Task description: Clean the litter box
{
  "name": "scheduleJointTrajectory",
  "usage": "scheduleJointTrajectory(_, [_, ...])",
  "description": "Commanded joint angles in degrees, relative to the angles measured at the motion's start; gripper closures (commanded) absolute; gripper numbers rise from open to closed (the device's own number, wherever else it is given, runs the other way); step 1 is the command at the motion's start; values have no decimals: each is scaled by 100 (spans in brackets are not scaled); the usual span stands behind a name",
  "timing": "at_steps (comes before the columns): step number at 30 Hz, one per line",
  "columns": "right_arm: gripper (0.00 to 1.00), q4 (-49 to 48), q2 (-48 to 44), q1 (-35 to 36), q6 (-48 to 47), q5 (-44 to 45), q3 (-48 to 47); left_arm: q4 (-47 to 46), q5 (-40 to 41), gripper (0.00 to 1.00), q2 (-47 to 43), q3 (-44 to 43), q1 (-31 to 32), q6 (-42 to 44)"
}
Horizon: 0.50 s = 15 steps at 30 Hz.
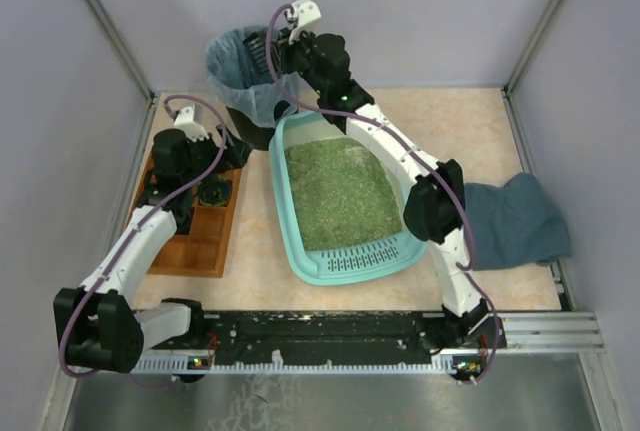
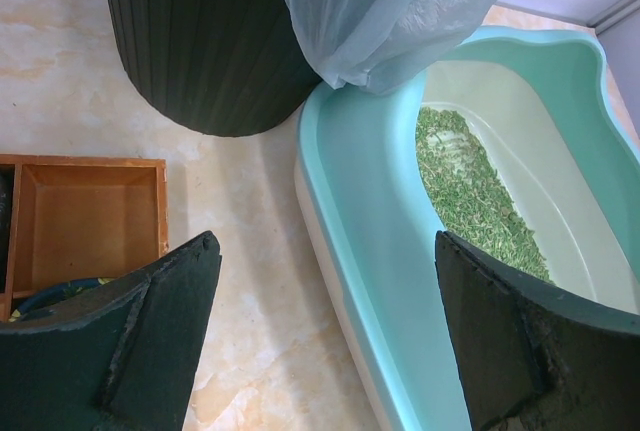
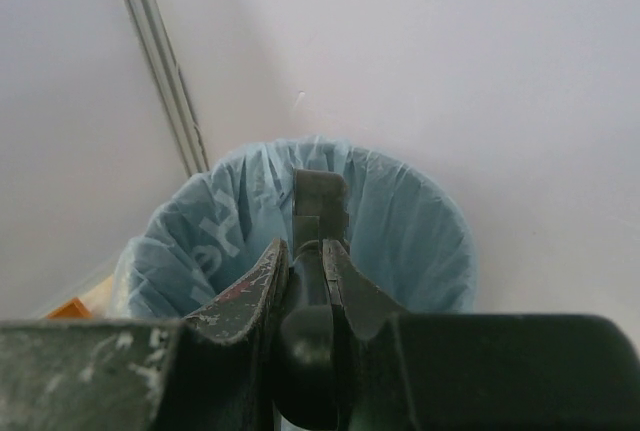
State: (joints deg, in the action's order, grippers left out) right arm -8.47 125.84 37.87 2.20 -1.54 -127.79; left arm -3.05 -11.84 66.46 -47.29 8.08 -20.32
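The teal litter box [image 1: 345,266] lies mid-table with greenish litter [image 1: 340,191] inside and its slotted lip at the near end. My left gripper [image 1: 232,154] hovers open by the box's left wall [image 2: 370,211]. One black finger [image 2: 150,341] is over the floor and the other over the box; nothing is between them [image 2: 324,251]. My right gripper [image 1: 272,46] is over the black bin [image 1: 240,66]. It is shut [image 3: 305,246] on a dark tool handle [image 3: 320,196] that points into the blue bag [image 3: 420,241]. The tool's working end is visible in the bag from above.
A brown wooden compartment tray [image 1: 200,241] sits left of the box, with dark round items [image 1: 213,191] in it. A blue-grey cloth [image 1: 515,221] lies at the right. The bin [image 2: 200,41] stands against the box's far left corner. Grey walls enclose the table.
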Motion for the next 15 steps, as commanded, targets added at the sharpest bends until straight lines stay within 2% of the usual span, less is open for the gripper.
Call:
scheduleJointTrajectory(1, [100,-519,-637,20,-1,40,-27,-112,-120,8,41,-63,-39,32])
scheduleJointTrajectory(7, [100,-415,-991,22,749,271,-117,-214,-444,12,95,-88,-36,101])
scheduleJointTrajectory(11, [100,-483,-1447,-11,1120,524,226,-264,-559,12,32,-59,-34,189])
scheduleJointTrajectory(15, [100,94,-2181,-55,1561,660,784,-263,-659,12,19,-55,-28,203])
